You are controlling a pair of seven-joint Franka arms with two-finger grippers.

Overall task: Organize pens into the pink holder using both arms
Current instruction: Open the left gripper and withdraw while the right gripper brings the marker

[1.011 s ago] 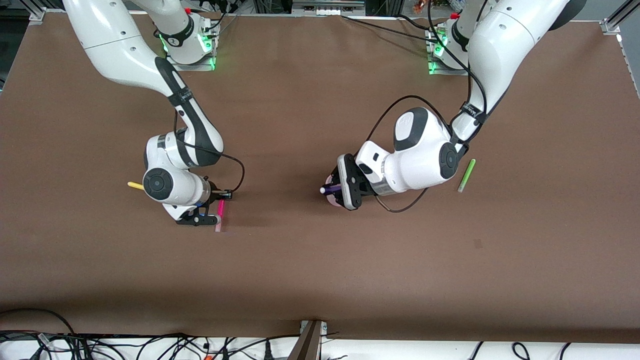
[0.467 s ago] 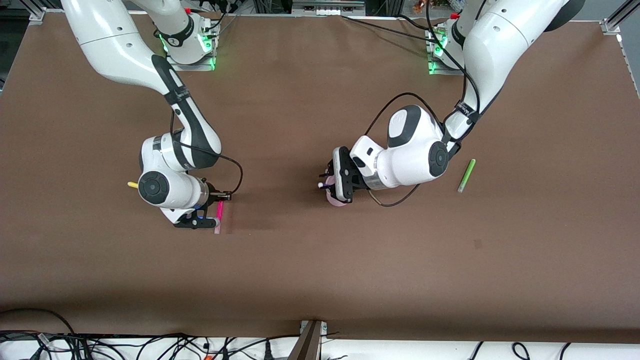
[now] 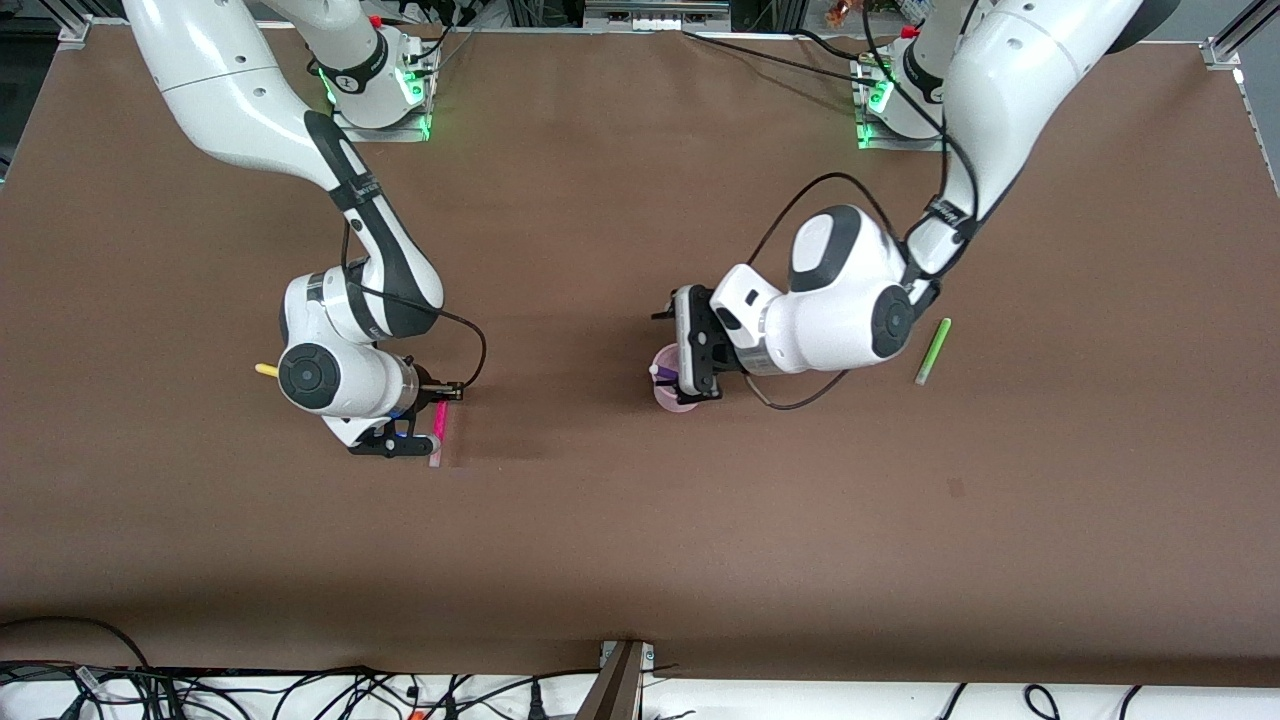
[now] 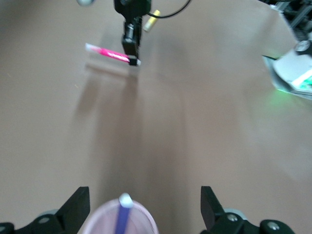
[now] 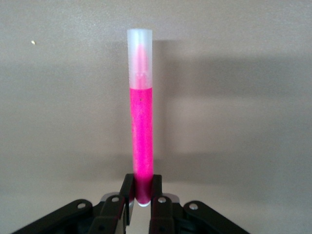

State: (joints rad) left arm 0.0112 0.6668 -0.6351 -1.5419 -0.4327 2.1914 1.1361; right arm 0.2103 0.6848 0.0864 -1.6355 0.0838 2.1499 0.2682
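The pink holder (image 3: 672, 393) stands mid-table with the purple pen (image 3: 658, 373) upright in it, white end up. My left gripper (image 3: 689, 384) hovers just above the holder, open and empty; in the left wrist view its fingers (image 4: 78, 204) stand wide on either side of the holder's rim (image 4: 100, 220) and the purple pen (image 4: 123, 217). My right gripper (image 3: 432, 415) is shut on one end of the magenta pen (image 3: 439, 425), held level, low over the table. The right wrist view shows that pen (image 5: 142, 126) between the closed fingers (image 5: 127, 192). The light green pen (image 3: 932, 351) lies toward the left arm's end.
The yellow pen (image 3: 266, 370) lies beside the right arm's wrist, mostly hidden by it; it also shows in the left wrist view (image 4: 151, 13). Cables hang along the table's near edge. The arm bases stand at the farthest edge.
The purple pen was let go by my left gripper at the holder, standing upright. The left gripper opened and shifted slightly back toward its base. The right gripper barely moved.
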